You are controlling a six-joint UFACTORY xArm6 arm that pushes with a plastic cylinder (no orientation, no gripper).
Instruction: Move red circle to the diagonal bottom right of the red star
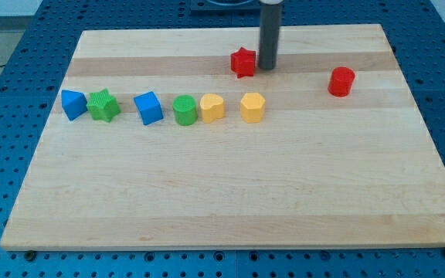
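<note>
The red star (242, 62) lies near the view's top, at the middle of the wooden board (222, 193). The red circle (341, 81) stands far to its right and slightly lower. My dark rod comes down from the view's top; my tip (267, 68) rests on the board just right of the red star, close to or touching it, and well left of the red circle.
A row of blocks lies below the star: a blue block (73, 103), a green star (103, 106), a blue block (148, 108), a green circle (184, 110), a yellow block (212, 107) and a yellow hexagon (253, 107). Blue perforated table surrounds the board.
</note>
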